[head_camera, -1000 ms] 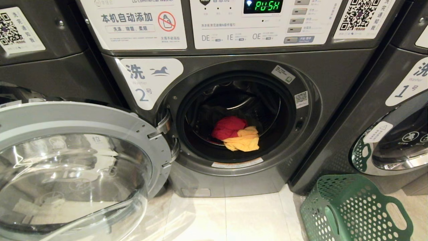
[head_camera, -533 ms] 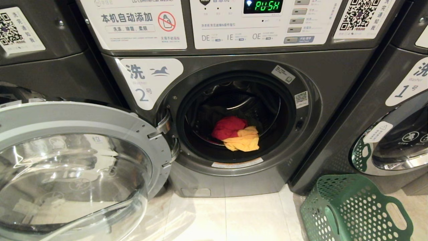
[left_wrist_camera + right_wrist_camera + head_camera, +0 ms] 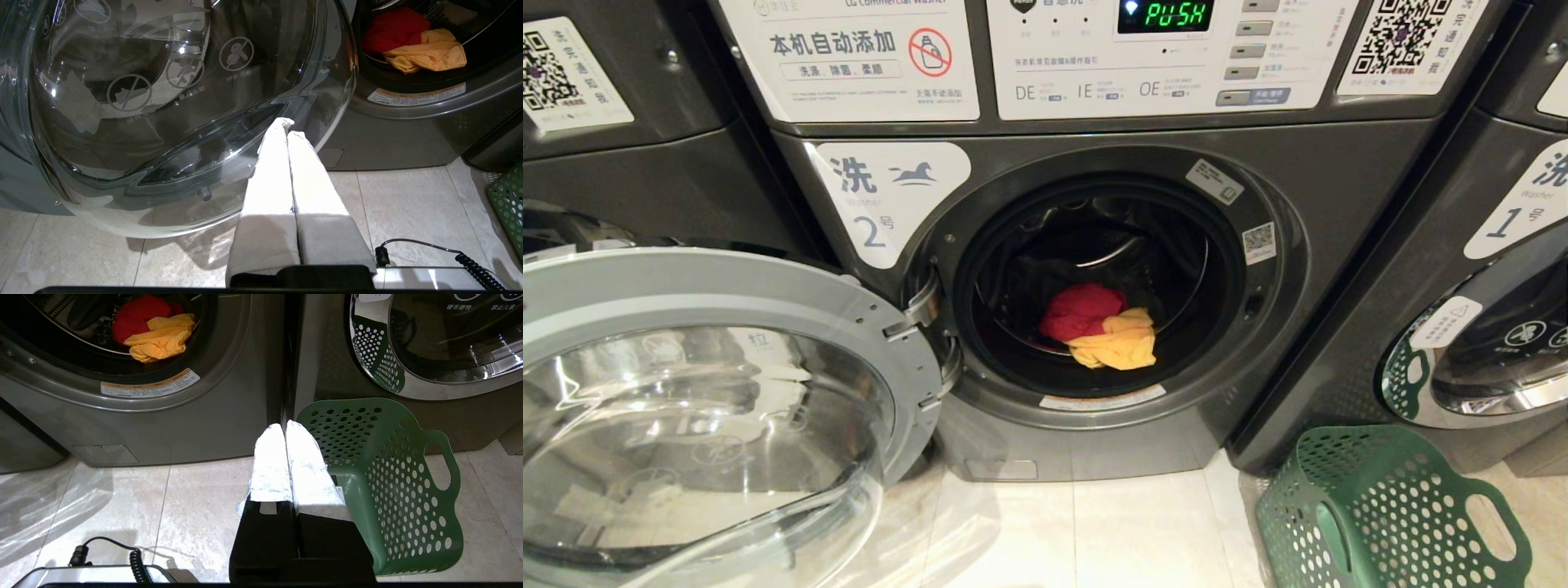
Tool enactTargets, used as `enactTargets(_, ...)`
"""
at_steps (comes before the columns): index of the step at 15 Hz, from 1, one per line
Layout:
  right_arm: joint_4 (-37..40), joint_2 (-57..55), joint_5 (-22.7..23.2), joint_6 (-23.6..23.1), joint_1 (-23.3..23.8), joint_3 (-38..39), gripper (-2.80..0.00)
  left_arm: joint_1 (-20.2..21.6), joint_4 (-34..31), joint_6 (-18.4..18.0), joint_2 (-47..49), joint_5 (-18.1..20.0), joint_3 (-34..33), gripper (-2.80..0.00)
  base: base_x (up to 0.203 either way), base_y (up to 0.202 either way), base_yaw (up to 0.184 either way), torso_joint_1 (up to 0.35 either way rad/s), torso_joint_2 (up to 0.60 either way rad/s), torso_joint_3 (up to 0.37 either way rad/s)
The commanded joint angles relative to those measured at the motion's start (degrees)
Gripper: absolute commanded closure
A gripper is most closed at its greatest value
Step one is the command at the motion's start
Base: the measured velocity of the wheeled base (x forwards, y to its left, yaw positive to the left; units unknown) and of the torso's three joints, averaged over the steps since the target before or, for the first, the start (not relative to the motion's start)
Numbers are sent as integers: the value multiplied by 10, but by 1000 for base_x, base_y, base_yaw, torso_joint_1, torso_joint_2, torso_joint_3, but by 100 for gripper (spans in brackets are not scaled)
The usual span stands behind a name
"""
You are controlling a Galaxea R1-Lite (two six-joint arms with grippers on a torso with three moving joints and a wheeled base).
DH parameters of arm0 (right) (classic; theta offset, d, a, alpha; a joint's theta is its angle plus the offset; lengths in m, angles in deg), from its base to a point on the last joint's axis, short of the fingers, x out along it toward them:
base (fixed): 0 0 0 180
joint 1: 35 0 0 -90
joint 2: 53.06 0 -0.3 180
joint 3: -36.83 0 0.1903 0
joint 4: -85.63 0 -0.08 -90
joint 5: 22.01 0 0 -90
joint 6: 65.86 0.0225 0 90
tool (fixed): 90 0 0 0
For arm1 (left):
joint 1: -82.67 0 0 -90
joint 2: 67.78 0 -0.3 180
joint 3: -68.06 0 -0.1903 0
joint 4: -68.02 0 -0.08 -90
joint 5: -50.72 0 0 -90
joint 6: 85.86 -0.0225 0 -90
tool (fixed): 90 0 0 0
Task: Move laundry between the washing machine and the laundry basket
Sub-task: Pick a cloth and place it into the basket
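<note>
The washing machine labelled 2 stands in front of me with its round glass door swung wide open to the left. In its drum lie a red garment and a yellow-orange garment, the laundry, also seen in the wrist views. The green laundry basket sits empty on the floor at the lower right. My left gripper hangs shut and empty below the open door. My right gripper is shut and empty just beside the basket. Neither arm shows in the head view.
A like machine labelled 1 stands at the right with its door closed, and another machine at the left. The open door fills the lower left. Pale floor tiles lie between door and basket. A coiled black cable lies near my base.
</note>
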Motion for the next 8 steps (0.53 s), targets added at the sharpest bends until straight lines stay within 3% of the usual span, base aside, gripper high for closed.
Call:
enactTargets(1, 0, -1, 0, 0, 0, 0, 0, 0, 0, 0, 1, 0, 0, 0, 0, 0, 0, 0, 0, 0)
enactTargets(8, 0, -1, 0, 0, 0, 0, 0, 0, 0, 0, 1, -1, 0, 0, 0, 0, 0, 0, 0, 0)
